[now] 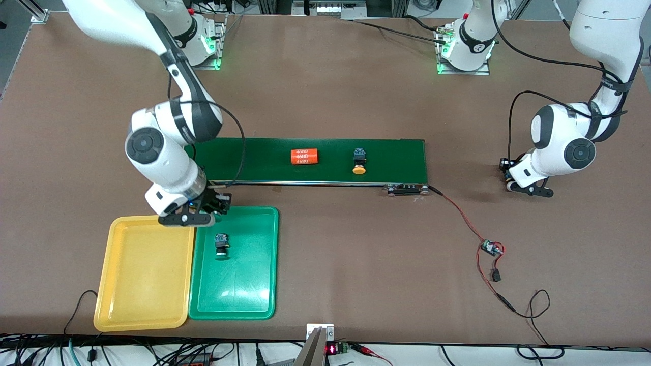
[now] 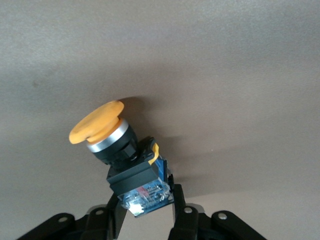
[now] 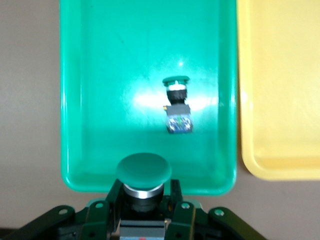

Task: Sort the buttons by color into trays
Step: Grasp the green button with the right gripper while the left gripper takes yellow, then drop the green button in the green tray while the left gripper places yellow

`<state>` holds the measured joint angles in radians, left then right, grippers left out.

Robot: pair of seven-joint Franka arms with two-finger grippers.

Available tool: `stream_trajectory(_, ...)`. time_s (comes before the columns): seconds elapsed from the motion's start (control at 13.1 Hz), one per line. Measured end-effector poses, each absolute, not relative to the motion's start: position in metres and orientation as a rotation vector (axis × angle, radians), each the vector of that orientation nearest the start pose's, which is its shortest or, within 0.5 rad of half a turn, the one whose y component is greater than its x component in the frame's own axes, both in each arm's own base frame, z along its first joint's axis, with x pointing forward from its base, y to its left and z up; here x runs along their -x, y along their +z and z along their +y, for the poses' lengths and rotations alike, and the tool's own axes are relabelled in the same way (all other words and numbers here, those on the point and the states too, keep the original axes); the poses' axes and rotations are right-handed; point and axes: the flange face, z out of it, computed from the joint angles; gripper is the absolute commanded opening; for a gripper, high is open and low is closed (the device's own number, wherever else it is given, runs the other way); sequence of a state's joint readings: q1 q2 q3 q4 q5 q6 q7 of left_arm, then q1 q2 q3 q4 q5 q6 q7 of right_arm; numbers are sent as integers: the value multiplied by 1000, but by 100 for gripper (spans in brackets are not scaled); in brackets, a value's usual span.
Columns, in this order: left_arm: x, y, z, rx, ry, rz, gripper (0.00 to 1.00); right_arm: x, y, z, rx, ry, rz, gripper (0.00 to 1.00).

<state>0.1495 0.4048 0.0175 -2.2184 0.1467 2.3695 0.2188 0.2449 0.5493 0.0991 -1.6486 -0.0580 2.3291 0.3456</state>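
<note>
A: Buttons first. We count four: one green button lying in the green tray, a second green button pinched in the right gripper over that tray's belt-side rim, a yellow button on the belt, and another yellow button pinched by its body in the left gripper.

B: Landmark is the belt. The left gripper sits low at the table off the belt's left-arm end. Trays lie nearer the camera than the belt, at its right-arm end. Yellow tray is bare, touching the green one.

A: Why held so? We judge the right arm carries green to drop it with its match. Left jaws are pressed on the body, likely to leave the cap free.

B: Hidden bits: in the front view the right arm's wrist covers its button, and the left arm's button can't be made out either. Orange cylinder on the belt isn't ours.
</note>
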Motion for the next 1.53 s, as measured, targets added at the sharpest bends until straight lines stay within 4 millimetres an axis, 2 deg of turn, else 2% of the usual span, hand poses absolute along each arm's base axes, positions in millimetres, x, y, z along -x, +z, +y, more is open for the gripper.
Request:
stream_trajectory(0.31,-524,189,98,3055,353,240,34,-687,246,242,3045,-291,-50,25)
stream_trajectory(0.38,-527,196,98,3054,332,238,34,-688,222,248,3040,-304,-63,51)
stream_trajectory(0.53,-529,211,94,3051,368,254,34,-686,210,251,3045,-291,-69,82)
stream_trajectory(0.61,-533,224,81,3048,412,291,34,-686,209,251,3046,-288,-68,92)
stream_trajectory(0.69,-536,237,55,3043,449,357,34,-687,209,250,3046,-289,-68,100)
stream_trajectory(0.92,-538,264,-44,3023,440,521,34,-689,214,250,3044,-302,-65,100)
stream_trajectory(1.07,-530,272,-108,3028,413,560,34,-690,228,245,3055,-287,-56,100)
stream_trajectory(1.3,-502,280,-205,3082,406,533,34,-683,281,241,3090,-204,5,100)
stream_trajectory(1.37,-494,282,-227,3104,399,538,34,-676,301,240,3101,-177,24,100)
stream_trajectory(1.53,-488,279,-252,3148,374,557,34,-657,334,240,3115,-148,25,100)
